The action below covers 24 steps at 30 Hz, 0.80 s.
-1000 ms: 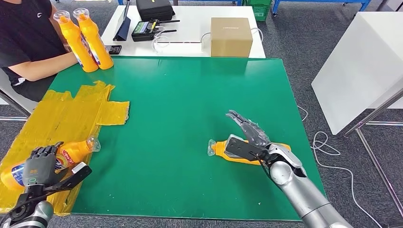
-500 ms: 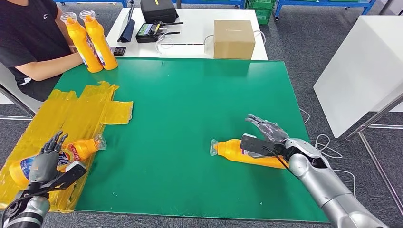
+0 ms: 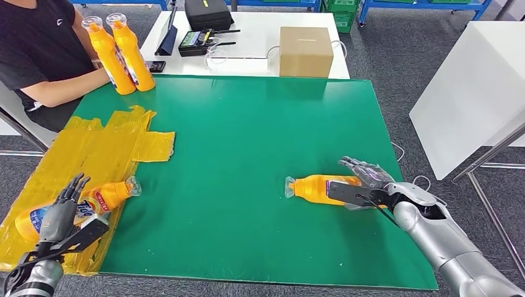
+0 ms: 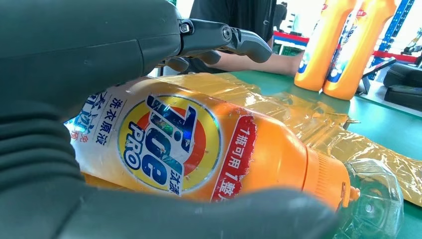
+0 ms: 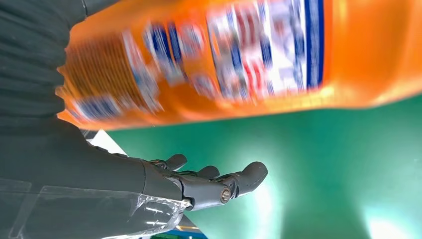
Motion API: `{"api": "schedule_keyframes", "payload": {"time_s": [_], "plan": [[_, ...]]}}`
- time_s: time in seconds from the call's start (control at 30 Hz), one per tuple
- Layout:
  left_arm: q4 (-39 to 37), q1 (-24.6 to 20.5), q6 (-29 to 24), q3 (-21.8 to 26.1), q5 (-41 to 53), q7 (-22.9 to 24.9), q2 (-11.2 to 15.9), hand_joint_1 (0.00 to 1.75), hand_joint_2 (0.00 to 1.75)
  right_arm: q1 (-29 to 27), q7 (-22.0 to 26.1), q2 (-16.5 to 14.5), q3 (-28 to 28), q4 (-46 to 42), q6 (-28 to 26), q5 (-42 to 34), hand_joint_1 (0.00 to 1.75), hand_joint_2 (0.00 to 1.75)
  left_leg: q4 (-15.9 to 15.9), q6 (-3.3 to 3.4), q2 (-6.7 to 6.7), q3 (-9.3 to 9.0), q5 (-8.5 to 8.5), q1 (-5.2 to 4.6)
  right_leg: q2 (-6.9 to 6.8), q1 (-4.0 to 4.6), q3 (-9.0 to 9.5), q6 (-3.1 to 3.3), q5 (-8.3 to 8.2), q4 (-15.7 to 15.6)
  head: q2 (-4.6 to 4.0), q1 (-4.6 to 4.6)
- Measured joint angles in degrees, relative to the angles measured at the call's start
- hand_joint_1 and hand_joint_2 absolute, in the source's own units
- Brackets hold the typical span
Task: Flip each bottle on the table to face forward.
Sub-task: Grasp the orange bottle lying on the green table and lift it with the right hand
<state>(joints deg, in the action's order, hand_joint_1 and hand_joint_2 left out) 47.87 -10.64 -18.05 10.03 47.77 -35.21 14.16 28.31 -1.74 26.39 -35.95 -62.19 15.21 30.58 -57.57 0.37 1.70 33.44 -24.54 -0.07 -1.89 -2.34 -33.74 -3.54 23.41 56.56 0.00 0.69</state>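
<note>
The right hand [image 3: 364,180], fingers spread and gripping nothing, sits against the lying orange plastic detergent bottle [image 3: 322,187], which could roll away.

You have four orange bottles with clear caps. One bottle [image 3: 80,205] lies on its side on the yellow taped patch at the worktop's near left, cap pointing toward the middle, its round blue logo label facing up. A second bottle [image 3: 322,186] lies on its side on the green near the right edge, cap pointing left. Two upright bottles [image 3: 121,54] stand touching at the far left corner.
</note>
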Motion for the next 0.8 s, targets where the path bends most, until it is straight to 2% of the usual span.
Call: {"api": "schedule_keyframes", "payload": {"time_s": [0.33,0.43,0.53,0.57,0.67,0.7,0.8], "plan": [[0.63,0.46,0.96,-0.01,-2.42,-1.60,-0.10,0.00,0.00,-0.02,-0.31,0.57,-0.97,0.67,0.56,0.42,0.00,1.75,0.00,0.00,0.01,0.01,0.00,-0.01,0.00,0.00,-0.03,0.00,0.00,0.00,0.00,0.01],[2.16,1.01,4.11,0.05,-8.77,-4.04,-0.67,0.00,0.00,-0.42,-0.76,1.02,-1.51,1.01,1.20,1.10,0.00,1.75,-0.01,0.00,0.02,0.03,0.00,-0.01,0.01,0.00,-0.08,-0.01,-0.01,0.00,0.00,0.00],[6.03,2.35,8.45,0.09,-19.63,-4.73,-1.78,0.00,0.00,-1.21,-1.20,1.38,-1.91,1.34,1.63,2.33,0.00,1.75,-0.03,0.01,0.08,0.06,-0.01,0.00,0.07,0.02,-0.17,-0.02,-0.02,-0.01,0.00,-0.02],[7.57,2.76,10.10,0.14,-23.38,-4.75,-2.14,0.00,0.00,-1.46,-1.38,1.44,-2.00,1.48,1.80,2.91,0.37,1.75,-0.04,0.01,0.10,0.07,-0.02,0.00,0.08,0.02,-0.21,-0.02,-0.02,-0.01,0.00,-0.03],[12.13,3.34,14.63,0.85,-32.40,-4.76,-3.60,0.00,0.00,-1.71,-1.87,1.48,-2.56,2.08,2.36,4.99,1.68,1.75,-0.04,0.01,0.12,0.10,-0.03,0.02,0.11,0.05,-0.25,-0.02,-0.02,-0.05,0.00,-0.02],[13.52,3.34,15.96,1.31,-34.41,-4.77,-4.17,0.00,0.00,-1.60,-1.98,1.48,-2.91,2.34,2.69,5.74,1.75,1.75,-0.04,0.00,0.13,0.08,-0.04,0.03,0.13,0.06,-0.24,-0.02,-0.02,-0.07,0.00,-0.02],[17.06,3.19,19.51,2.99,-38.51,-4.79,-5.84,0.00,0.00,-1.17,-2.09,1.52,-4.22,3.52,3.95,7.85,1.75,1.75,-0.04,-0.02,0.15,0.02,-0.07,0.06,0.19,0.09,-0.20,-0.02,-0.02,-0.12,0.00,-0.03]]}}
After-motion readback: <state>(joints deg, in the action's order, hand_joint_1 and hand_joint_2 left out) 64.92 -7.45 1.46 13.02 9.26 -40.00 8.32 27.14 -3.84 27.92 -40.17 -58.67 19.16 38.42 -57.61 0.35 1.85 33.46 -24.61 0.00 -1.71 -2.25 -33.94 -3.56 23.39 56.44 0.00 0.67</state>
